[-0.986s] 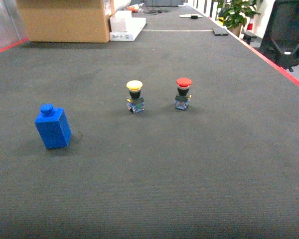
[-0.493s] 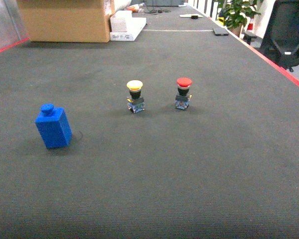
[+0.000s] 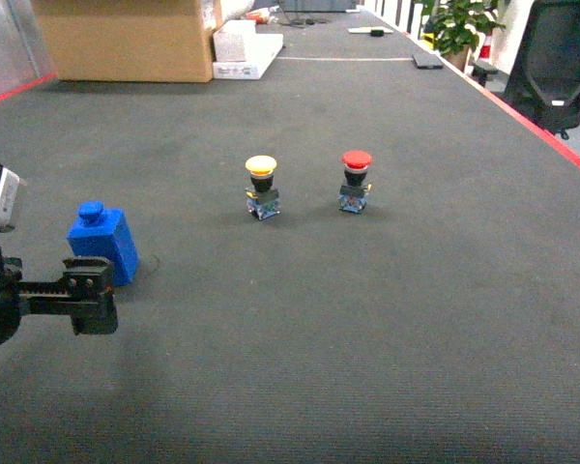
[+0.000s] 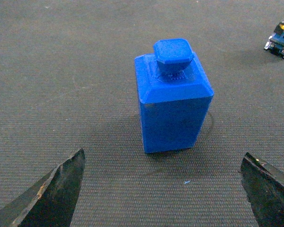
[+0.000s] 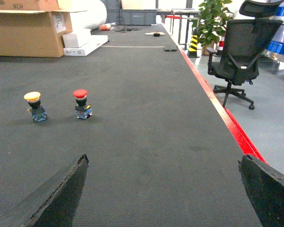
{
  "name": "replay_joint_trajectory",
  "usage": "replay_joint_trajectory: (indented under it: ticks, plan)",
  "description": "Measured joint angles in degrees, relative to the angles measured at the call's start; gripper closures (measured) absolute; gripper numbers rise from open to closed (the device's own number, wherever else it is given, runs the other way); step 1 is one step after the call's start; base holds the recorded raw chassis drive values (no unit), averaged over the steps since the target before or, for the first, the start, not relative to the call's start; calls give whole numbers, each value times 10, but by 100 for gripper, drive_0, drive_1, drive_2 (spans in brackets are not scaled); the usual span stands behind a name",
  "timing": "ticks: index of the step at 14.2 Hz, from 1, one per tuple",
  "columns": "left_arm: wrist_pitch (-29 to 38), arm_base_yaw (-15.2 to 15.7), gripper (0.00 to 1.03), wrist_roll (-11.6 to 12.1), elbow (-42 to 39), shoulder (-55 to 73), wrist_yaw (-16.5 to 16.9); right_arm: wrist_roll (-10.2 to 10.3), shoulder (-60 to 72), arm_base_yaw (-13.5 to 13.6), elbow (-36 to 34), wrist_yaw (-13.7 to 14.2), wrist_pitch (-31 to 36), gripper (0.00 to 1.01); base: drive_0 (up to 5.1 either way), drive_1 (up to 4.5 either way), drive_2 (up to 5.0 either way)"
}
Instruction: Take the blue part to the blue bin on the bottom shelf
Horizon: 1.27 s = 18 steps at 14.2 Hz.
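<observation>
Standing untouched at the left of the dark ribbed mat surface [image 3: 367,319], the small dark-blue blocky part [image 4: 174,97] waits just ahead of the left gripper [image 4: 163,189]'s spread fingers [image 4: 52,191], ungrasped, so pickup, carrying and binning all remain; the right gripper [image 5: 163,189] also gapes.

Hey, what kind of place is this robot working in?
Probably a warehouse or workshop floor with office space attached: a wide dark mat edged in red, a large cardboard box at its far end, and an office chair beside a potted plant.
</observation>
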Motion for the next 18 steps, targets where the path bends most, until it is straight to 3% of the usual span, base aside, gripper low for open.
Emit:
replay_joint_trajectory:
  ticks: [7, 8, 10, 12, 14, 16, 18]
  plan:
    - [-32, 6, 5, 7, 153, 109, -9, 0, 0, 0, 0, 0, 0, 3, 0, 0, 0]
    - [-37, 6, 11, 7, 162, 118, -9, 0, 0, 0, 0, 0, 0, 3, 0, 0, 0]
    - [-42, 6, 38, 7, 172, 130, -9, 0, 0, 0, 0, 0, 0, 3, 0, 0, 0]
    - [-40, 6, 57, 4, 173, 130, -9, 0, 0, 0, 0, 0, 0, 3, 0, 0, 0]
    - [-25, 6, 59, 3, 139, 114, -11, 0, 0, 0, 0, 0, 0, 3, 0, 0, 0]
    - [5, 5, 59, -4, 41, 30, -39, 0, 0, 0, 0, 0, 0, 3, 0, 0, 0]
    - [-85, -3, 59, -8, -60, -149, -40, 0, 0, 0, 0, 0, 0, 3, 0, 0, 0]
